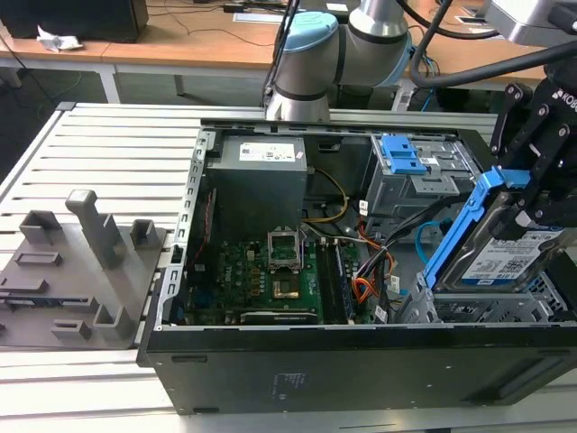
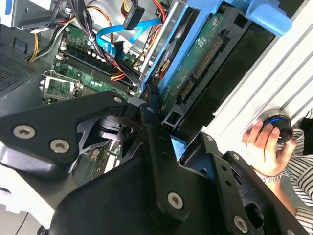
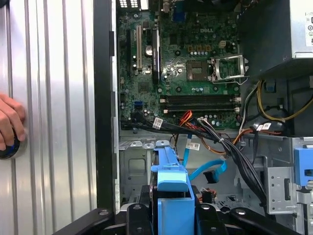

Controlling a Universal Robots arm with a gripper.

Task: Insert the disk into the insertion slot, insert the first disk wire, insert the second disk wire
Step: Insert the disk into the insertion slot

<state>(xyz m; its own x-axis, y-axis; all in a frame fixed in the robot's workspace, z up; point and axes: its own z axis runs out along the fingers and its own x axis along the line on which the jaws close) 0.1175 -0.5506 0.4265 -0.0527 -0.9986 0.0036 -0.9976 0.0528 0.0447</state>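
My gripper (image 1: 530, 209) is shut on the disk (image 1: 505, 257), a silver-grey drive with a white label in a bright blue bracket (image 1: 462, 225). The disk hangs steeply tilted at the exterior view's right, its lower edge just above the insertion slot (image 1: 478, 309), a low silver perforated cage. The second wrist view shows the disk's green underside (image 2: 195, 54). The second disk wire (image 1: 424, 240), a light-blue flat cable (image 3: 210, 171), loops loose inside the case, its dark plug (image 2: 133, 17) free. The first disk wire (image 3: 187, 117), orange, red and black, lies by the motherboard.
The open black case (image 1: 361, 361) lies on a slatted metal table (image 1: 108, 144). A taller grey bay with a blue latch (image 1: 401, 158) stands behind the cage. Thick black cables (image 3: 234, 152) cross the case. A person's hand (image 2: 261, 144) rests on a round knob. Grey fixtures (image 1: 86, 262) stand at the left.
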